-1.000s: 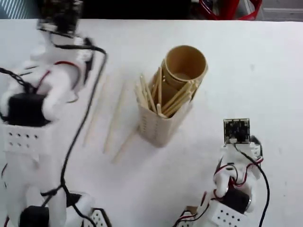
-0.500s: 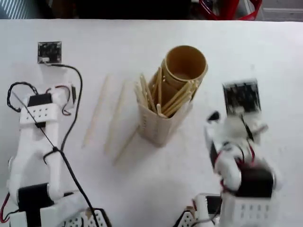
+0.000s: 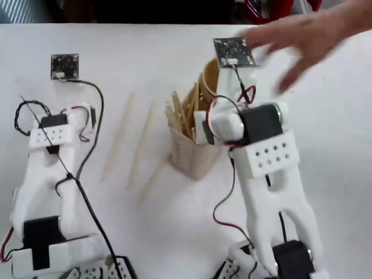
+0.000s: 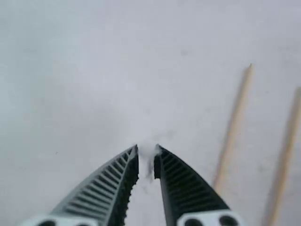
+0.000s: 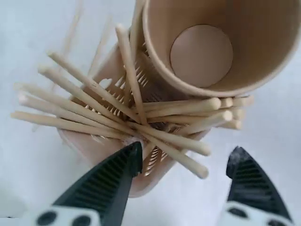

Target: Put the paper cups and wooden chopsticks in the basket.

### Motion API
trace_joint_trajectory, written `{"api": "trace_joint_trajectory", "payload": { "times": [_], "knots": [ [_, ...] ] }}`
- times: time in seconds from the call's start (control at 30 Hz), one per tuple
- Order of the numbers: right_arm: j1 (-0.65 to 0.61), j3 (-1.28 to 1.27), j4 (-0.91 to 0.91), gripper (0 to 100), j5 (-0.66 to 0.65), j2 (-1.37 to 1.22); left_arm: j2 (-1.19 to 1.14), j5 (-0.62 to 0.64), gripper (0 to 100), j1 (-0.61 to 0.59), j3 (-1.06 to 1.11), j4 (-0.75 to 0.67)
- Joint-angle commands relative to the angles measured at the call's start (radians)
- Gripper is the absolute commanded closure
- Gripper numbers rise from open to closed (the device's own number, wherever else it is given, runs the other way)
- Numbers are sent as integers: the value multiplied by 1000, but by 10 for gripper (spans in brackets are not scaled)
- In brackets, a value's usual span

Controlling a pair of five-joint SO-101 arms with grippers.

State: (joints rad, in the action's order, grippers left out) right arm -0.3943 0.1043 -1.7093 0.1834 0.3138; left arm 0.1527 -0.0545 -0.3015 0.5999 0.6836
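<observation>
Right pincer (image 5: 187,153) hangs wide open just above the basket (image 5: 84,141), holding nothing. Left pincer (image 4: 146,149) is drawn in to a narrow slit, also holding nothing, and sits over bare desk (image 3: 145,52) beside two loose chopsticks (image 4: 233,127).

Most of the job looks done. A cup (image 5: 202,52) stands upright in the basket, and a bundle of chopsticks (image 5: 94,113) leans crisscrossed against it, their ends sticking out over the rim. Left to do, by my reading: three chopsticks lie flat on the desk between the left arm and the basket, two side by side (image 3: 118,136) and a third (image 3: 152,180) nearer the basket's foot.

From above, the right arm covers much of the basket and nearly all of the cup. The task speaks of several cups, but one rim is all that can be made out, and whether others are nested inside it cannot be told. The near ends of the loose chopsticks are out of sight in the left wrist view.
</observation>
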Motion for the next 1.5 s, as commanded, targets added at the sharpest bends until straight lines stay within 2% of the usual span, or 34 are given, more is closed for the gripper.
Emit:
{"api": "trace_joint_trajectory", "payload": {
  "times": [0.0, 0.23, 0.4, 0.5, 0.6, 0.83, 1.0, 1.13, 1.47],
  "knots": [
    [-8, 31, 25, 690, 11, -38, 4, 5, 920, 8, -11, -18],
    [5, 31, 44, 690, 11, -185, 2, 5, 920, 8, -9, -18],
    [71, 37, 24, 690, 3, -163, 2, 5, 920, 8, -9, -18],
    [97, 35, 5, 690, -11, -94, 2, 5, 920, 8, -9, -18],
    [114, -2, -8, 690, -146, 12, 1, 5, 920, 8, -9, -18],
    [120, -261, 71, 753, -210, 372, -1, 5, 920, 8, -9, -18],
    [122, -451, 99, 724, -324, 515, -1, 6, 920, 8, -9, -18],
    [116, -551, 111, 722, -336, 532, -1, 6, 920, 8, -9, -20],
    [122, -569, 110, 722, -311, 615, 1, 6, 920, 8, -11, -20]
  ]
}}
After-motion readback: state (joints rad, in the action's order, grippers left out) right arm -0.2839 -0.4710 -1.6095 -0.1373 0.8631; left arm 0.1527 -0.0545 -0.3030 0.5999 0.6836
